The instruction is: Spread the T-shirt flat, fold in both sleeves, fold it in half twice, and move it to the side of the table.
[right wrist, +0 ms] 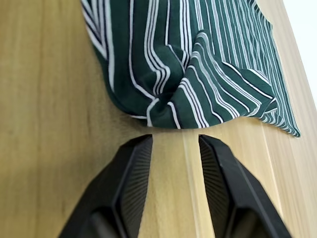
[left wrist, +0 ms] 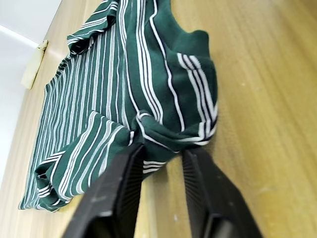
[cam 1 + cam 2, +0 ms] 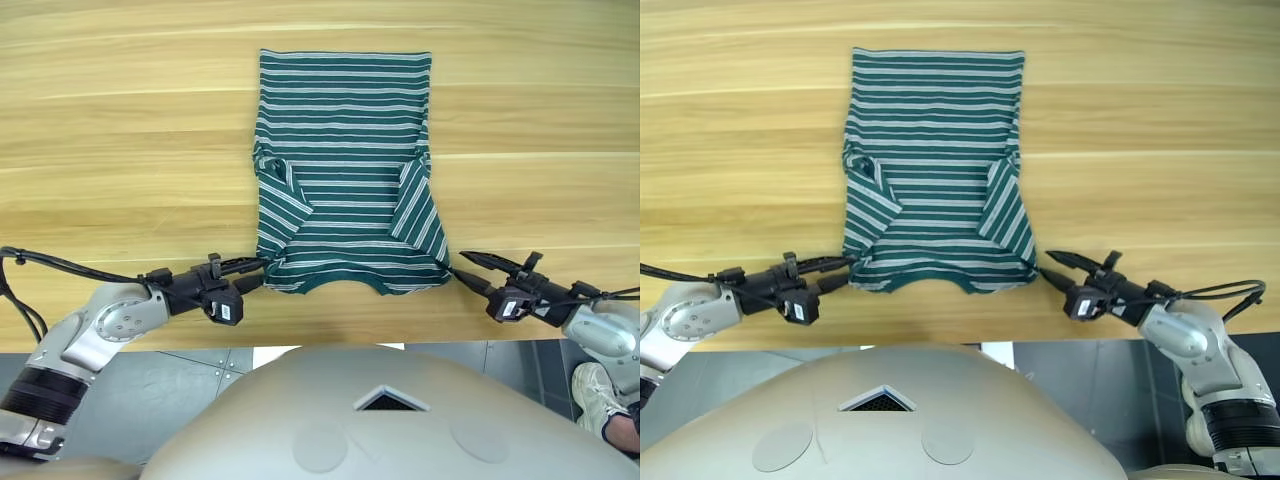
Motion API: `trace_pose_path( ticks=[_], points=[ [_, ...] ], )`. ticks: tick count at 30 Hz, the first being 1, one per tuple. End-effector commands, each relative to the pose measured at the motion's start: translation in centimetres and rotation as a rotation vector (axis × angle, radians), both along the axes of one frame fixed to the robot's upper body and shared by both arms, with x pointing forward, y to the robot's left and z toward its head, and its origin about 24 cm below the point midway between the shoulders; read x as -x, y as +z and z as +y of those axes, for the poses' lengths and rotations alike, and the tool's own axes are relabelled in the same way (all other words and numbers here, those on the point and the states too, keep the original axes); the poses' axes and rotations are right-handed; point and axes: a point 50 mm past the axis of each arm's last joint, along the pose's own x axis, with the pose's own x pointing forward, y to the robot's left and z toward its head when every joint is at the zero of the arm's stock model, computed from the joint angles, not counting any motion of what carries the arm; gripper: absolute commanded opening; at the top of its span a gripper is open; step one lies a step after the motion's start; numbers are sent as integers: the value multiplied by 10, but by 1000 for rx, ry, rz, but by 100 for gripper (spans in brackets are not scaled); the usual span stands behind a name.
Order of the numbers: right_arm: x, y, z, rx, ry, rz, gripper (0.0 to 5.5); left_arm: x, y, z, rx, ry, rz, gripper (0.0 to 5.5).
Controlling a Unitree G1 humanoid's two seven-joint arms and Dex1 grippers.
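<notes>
The left end effector (image 3: 262, 271) is spread apart, with the T-shirt's (image 3: 345, 150) 7 o'clock shoulder corner between its tips, unclamped. The T-shirt lies flat on the bench (image 3: 120, 150), sleeves folded in, collar at 6 o'clock. The right end effector (image 3: 459, 264), parted and empty, sits just short of the 5 o'clock corner.

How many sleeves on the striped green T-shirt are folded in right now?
2. The left sleeve lies folded onto the dark green, white-striped fabric T-shirt; the right sleeve is folded onto its opposite side. Neither is hidden.
</notes>
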Motion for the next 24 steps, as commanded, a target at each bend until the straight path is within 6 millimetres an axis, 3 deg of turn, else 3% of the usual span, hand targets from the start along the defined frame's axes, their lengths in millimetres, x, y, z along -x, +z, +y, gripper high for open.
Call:
trace_pose_path(
  ticks=[1, 5, 21, 24],
  points=[
    [7, -4, 2, 29, 41, 56, 177, 24, -26, 7, -152, -53, 170, 59],
    [5, -2, 4, 22, 59, 47, 177, 26, -27, 6, -151, -56, 176, 2],
    [-4, -11, 19, -8, 99, 24, 177, 27, -29, 2, -141, -56, 175, 2],
    [-7, -11, 18, -10, 81, 4, 125, 28, -29, 2, -141, -54, 180, 0]
  ],
)
